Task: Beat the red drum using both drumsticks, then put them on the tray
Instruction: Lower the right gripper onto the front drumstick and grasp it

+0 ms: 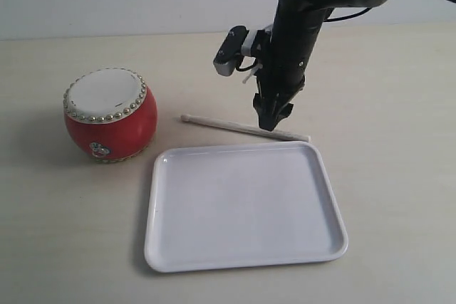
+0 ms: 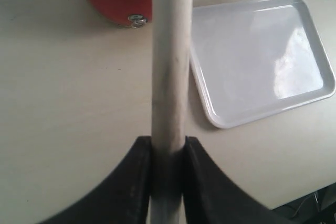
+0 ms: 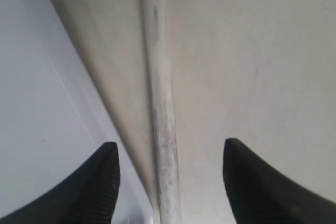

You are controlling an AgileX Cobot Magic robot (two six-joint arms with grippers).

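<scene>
Right claw (image 3: 170,153): released, jaws wide, straddling the lying drumstick (image 3: 160,103) without touching it.
Left claw (image 2: 168,142): clenched on the second drumstick (image 2: 170,66), raised over the desk (image 1: 399,140).
Lying drumstick: flat on the desk, just beside the tray (image 1: 246,204) at its far rim.
Red drum (image 1: 110,115): upright, left of the tray, apart from it.
Open room: bare desk right of the tray.
Surface: pale, matte; plain wall behind.

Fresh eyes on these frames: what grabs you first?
The red drum at the left of the exterior view is the only strong colour, next to a big empty white tray. Then the dark right end effector, jaws open, straddling a drumstick that lies on the table just behind the tray's far rim. In the left wrist view, the left end effector grips a second drumstick.
</scene>
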